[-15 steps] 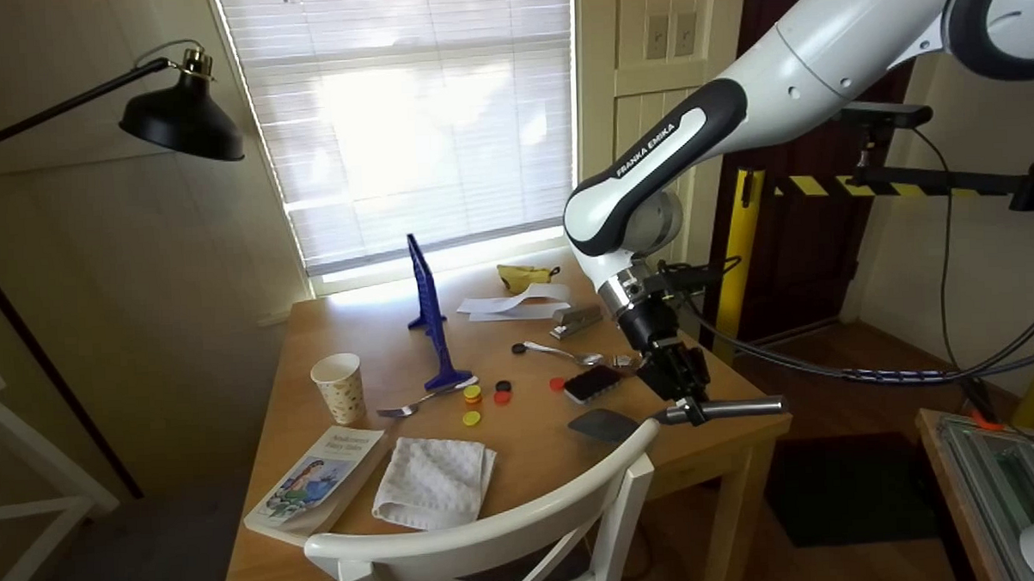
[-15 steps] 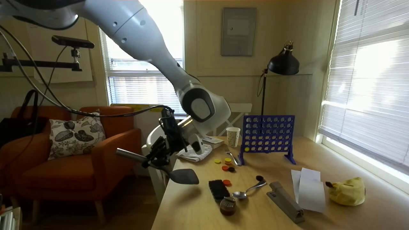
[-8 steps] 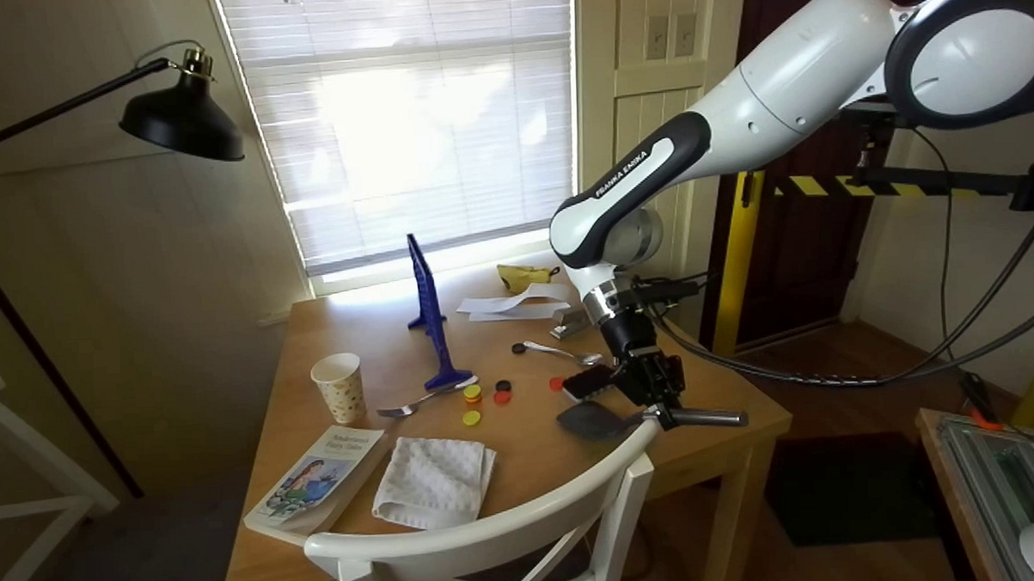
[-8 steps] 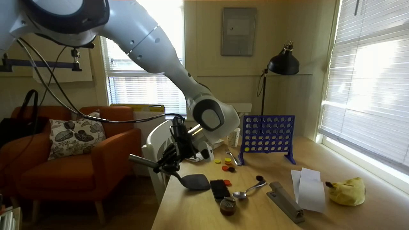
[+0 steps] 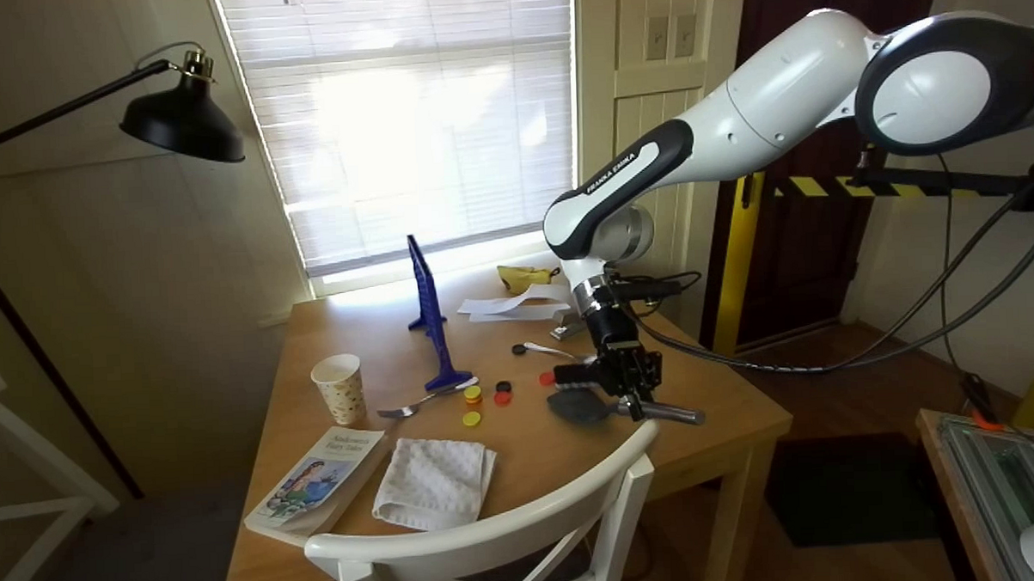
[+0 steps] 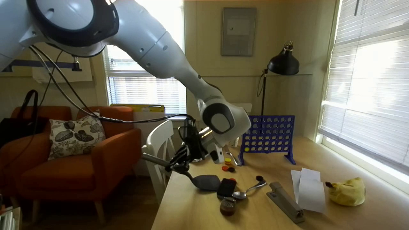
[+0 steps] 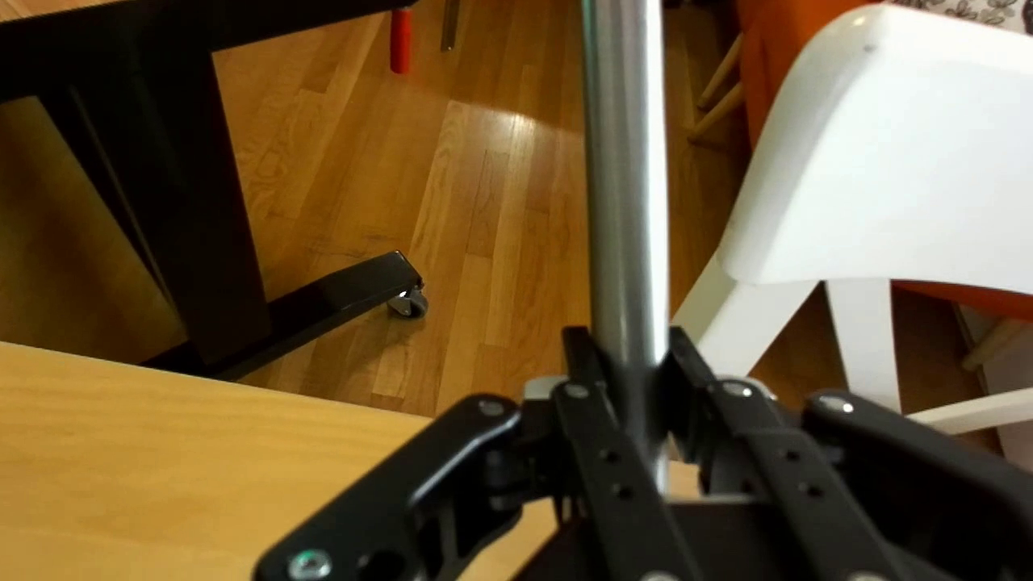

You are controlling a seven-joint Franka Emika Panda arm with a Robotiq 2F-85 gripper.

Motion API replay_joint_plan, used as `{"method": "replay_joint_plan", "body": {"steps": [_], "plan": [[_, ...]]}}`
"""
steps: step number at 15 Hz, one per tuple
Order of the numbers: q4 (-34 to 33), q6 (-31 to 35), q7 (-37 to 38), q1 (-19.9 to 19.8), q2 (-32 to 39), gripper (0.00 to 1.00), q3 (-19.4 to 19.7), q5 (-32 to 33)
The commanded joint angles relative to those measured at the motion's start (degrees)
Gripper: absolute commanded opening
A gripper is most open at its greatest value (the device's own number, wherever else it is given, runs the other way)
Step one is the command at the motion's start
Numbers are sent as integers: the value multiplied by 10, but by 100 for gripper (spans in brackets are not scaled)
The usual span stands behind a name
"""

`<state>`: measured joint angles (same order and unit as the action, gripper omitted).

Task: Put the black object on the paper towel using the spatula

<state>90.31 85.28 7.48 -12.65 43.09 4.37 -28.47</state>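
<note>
As spatula (image 5: 578,407) is presumably needing its blade (image 6: 207,183) free for scooping, tool (image 7: 632,347) is gripping only silvery handle (image 7: 628,177); black oblong block (image 6: 226,188) is lying on worktop (image 6: 191,212), just beside blade's edge, contact uncertain.

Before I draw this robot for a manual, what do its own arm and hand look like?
The glossy white, rounded arm has round white joint caps ringed in black and a black strip marked FRANKA EMIKA. A silvery metal collar leads to the black, two-fingered hand, jointed and dotted with round, silvery screws. Loose dark cables run outside the arm.
</note>
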Motion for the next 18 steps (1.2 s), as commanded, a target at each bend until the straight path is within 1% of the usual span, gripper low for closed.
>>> {"method": "replay_joint_plan", "body": {"steps": [1, 9, 14, 18], "plan": [[-36, -16, 33, -14, 23, 6, -1, -38], [-42, -2, 68, -22, 28, 6, 2, -96], [-35, 51, 86, -18, 35, 6, 8, -126], [-30, 93, 100, -16, 39, 6, 10, -138]]}}
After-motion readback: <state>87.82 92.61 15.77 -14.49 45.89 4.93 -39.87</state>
